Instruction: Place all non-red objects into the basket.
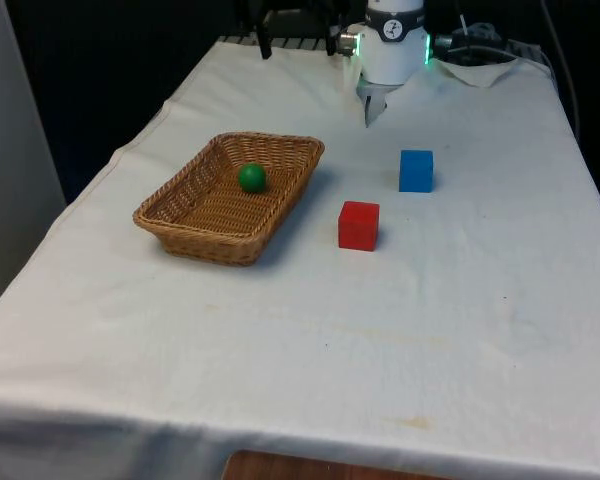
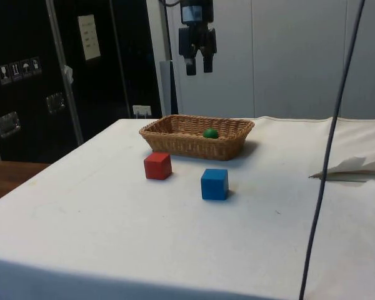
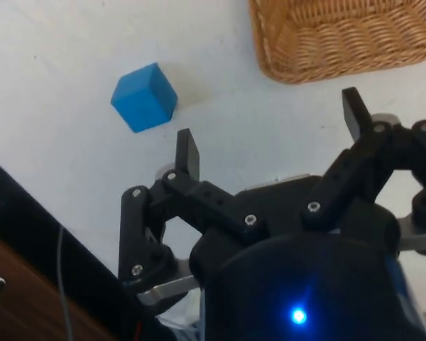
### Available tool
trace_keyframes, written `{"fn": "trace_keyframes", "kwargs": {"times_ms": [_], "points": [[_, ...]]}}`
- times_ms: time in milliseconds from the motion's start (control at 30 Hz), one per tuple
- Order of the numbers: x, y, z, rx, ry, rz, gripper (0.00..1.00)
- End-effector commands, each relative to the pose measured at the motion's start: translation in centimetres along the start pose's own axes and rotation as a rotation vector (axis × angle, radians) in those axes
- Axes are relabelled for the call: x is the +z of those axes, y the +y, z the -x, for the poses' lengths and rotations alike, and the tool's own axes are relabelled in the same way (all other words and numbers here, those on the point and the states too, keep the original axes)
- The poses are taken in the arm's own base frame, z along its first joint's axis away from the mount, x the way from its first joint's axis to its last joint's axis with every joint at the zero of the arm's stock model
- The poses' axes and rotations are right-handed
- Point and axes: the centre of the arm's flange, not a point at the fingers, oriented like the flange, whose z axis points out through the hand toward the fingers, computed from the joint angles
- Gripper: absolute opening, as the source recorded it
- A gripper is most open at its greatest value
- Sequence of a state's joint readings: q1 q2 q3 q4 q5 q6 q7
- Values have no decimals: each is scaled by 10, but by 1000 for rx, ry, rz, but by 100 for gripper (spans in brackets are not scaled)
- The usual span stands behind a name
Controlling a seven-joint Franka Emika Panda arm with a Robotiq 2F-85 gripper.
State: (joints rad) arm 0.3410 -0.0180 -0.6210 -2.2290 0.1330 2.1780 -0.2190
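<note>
- My claw [image 2: 197,64] hangs high above the white-clothed table [image 1: 280,330], fingers apart and gripping nothing; the wrist view shows both fingers [image 3: 188,153] spread over bare cloth.
- The green ball [image 1: 251,178] already sits in the wicker basket [image 1: 180,220], so by my reckoning one non-red item is dealt with.
- The blue cube [image 1: 416,170] is the piece left to move. It rests on the cloth near the red cube [image 1: 359,225], apart from it, on the side of the basket toward the front view's right.
- The red cube stays out; it lies between the blue cube and the basket's near corner.
- Risk one: coming down off-centre, I could nudge the blue cube aside instead of straddling it.
- Risk two: carrying the blue cube low toward the basket could clip the rim [image 2: 197,119] or knock the red cube.
- Risk three: a drop from too high could bounce the cube out or jolt the ball.
</note>
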Motion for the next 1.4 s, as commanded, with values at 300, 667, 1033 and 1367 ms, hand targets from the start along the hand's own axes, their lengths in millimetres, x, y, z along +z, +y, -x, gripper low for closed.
{"fn": "trace_keyframes", "kwargs": {"times_ms": [300,667,1033,1367], "points": [[-15,-31,19,-16,1,6,100],[-23,-59,39,-41,2,11,100],[-15,-97,53,-63,-5,26,100],[-2,-129,60,-75,-18,47,100]]}}
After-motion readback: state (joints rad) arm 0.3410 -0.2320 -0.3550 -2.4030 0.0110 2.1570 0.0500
